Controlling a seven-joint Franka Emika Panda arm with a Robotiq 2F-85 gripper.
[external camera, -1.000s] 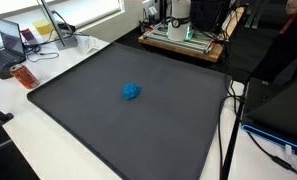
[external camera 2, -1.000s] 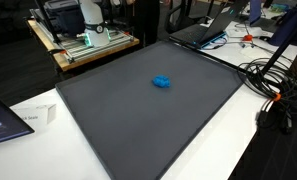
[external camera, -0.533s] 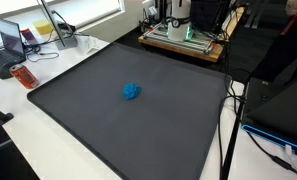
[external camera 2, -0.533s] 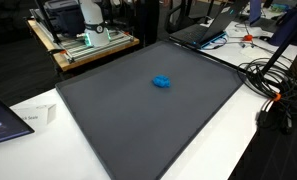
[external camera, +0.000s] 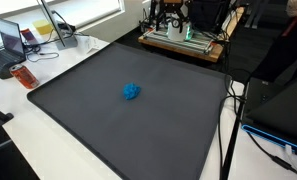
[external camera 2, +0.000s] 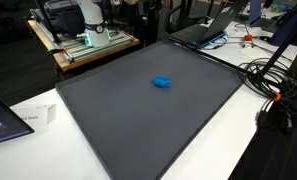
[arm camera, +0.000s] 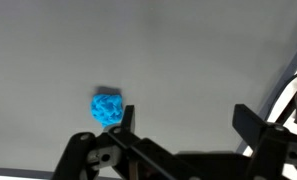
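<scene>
A small crumpled blue object point(external camera: 132, 92) lies near the middle of a large dark mat point(external camera: 88, 120), and it shows in both exterior views point(external camera 2: 162, 82). In the wrist view the blue object point(arm camera: 109, 108) sits on the mat just left of my left finger point(arm camera: 128, 120). My gripper point(arm camera: 188, 122) is open, with nothing between its fingers, and hangs well above the mat. In an exterior view the gripper point(external camera: 168, 16) appears as a dark shape high over the mat's far edge.
A wooden board with equipment point(external camera: 183, 42) stands behind the mat. A laptop point(external camera: 10, 40) and an orange object point(external camera: 25, 76) lie beside one edge. Cables point(external camera 2: 273, 85), another laptop point(external camera 2: 203, 30) and a white paper sign point(external camera 2: 33, 117) ring the mat.
The gripper has come into sight at the top of an exterior view, in front of the white robot base. The blue object has not moved.
</scene>
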